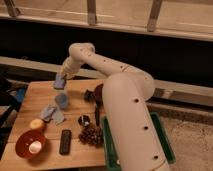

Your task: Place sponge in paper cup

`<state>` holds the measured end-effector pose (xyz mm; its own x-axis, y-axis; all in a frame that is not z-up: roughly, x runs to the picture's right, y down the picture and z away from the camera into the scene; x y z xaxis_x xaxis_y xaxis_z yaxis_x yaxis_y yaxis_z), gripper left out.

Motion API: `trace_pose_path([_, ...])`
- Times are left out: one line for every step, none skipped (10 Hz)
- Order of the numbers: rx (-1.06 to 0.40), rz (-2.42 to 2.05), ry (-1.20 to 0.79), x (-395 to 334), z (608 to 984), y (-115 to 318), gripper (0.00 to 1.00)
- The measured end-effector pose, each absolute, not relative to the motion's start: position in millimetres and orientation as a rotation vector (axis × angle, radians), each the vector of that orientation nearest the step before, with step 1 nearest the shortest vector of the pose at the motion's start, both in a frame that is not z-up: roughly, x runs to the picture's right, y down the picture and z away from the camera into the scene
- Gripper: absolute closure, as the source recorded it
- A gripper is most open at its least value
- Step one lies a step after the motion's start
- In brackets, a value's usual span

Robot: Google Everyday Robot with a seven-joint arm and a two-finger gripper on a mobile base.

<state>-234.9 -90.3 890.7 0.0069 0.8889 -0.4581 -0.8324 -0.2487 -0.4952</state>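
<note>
My gripper is over the far left part of the wooden table, at the end of my white arm. It is shut on a small blue sponge and holds it in the air. The paper cup, pale bluish, stands upright on the table just below and in front of the sponge. A small gap shows between sponge and cup rim.
A crumpled blue-grey wrapper lies beside the cup. A yellow fruit, an orange bowl, a black remote and a dark brown cluster sit nearer the front. A green bin is at right, partly behind my arm.
</note>
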Motion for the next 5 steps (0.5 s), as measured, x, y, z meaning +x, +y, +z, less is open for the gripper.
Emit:
trace_pose_path([-0.839, 1.62, -0.087, -236, 891, -90, 0.24])
trace_pose_path([-0.85, 1.619, -0.088, -237, 891, -89, 0.24])
trace_pose_path([-0.859, 1.618, -0.093, -237, 891, -90, 0.24])
trace_pose_path([-0.858, 1.62, -0.101, -237, 891, -92, 0.24])
trace_pose_path([-0.84, 1.626, -0.128, -235, 887, -100, 0.24])
